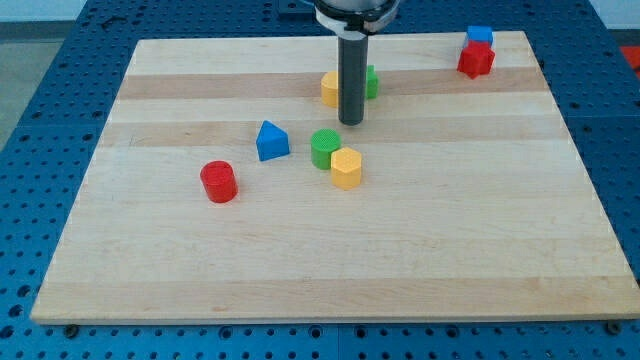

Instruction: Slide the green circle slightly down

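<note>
The green circle (pixel 325 148) is a short round block near the board's middle. A yellow hexagon block (pixel 346 168) touches it at its lower right. My tip (pixel 350 122) is just above and to the right of the green circle, a small gap away. The dark rod rises from there to the view's top. It partly hides a yellow block (pixel 329 88) and a green block (pixel 371 82) behind it.
A blue triangle block (pixel 271 141) lies left of the green circle. A red round block (pixel 218 182) lies further to the lower left. A red block (pixel 476 60) and a blue block (pixel 479 36) sit at the top right corner of the wooden board (pixel 450 230).
</note>
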Motion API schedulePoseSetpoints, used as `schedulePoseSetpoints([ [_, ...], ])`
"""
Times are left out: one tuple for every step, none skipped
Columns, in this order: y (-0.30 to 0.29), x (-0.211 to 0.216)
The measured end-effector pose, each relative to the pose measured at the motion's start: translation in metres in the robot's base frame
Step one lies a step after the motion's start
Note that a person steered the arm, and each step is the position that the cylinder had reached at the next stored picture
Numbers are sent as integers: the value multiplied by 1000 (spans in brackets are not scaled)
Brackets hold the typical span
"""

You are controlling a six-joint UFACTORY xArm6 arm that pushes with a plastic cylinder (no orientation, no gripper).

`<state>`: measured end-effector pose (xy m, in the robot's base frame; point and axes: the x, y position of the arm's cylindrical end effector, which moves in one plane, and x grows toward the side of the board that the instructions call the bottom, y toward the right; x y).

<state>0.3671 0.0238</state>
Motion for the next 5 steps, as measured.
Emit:
schedulePoseSetpoints([
  [0, 3],
  [-10, 19],
  [-34, 31],
  [-34, 31],
  [-34, 31],
])
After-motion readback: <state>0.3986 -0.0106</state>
